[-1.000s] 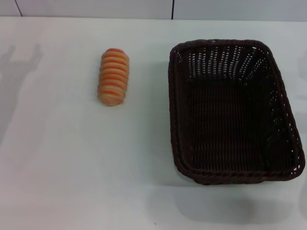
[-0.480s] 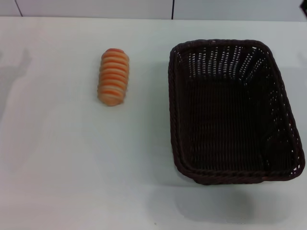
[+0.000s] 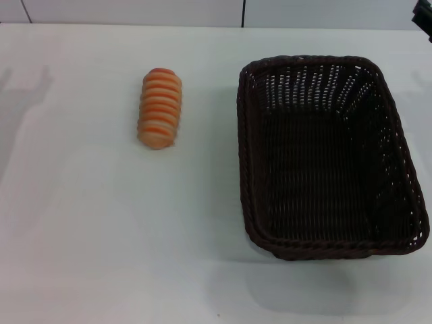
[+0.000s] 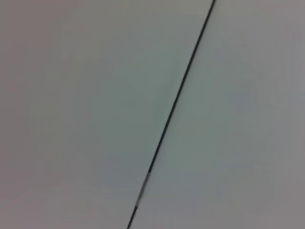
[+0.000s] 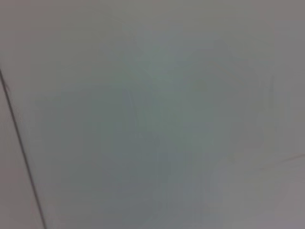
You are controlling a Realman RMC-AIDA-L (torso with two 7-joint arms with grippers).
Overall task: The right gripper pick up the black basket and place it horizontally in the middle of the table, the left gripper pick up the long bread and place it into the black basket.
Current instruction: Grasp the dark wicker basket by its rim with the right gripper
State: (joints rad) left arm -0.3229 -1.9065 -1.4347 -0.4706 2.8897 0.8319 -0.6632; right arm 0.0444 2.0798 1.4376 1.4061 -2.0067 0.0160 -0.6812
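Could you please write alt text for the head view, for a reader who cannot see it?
A large black basket sits empty on the right of a white table, its long side running away from the robot. The long bread lies apart from it on the left. A dark sliver of the right gripper shows at the far right corner.

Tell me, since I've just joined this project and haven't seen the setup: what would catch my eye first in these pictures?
The black basket dominates the head view, sitting empty on the robot's right side of the table with its long side running away from the robot. To its left, apart from it, lies the long bread, orange-tan with pale ridges. Only a dark sliver of the right gripper shows at the far right corner.
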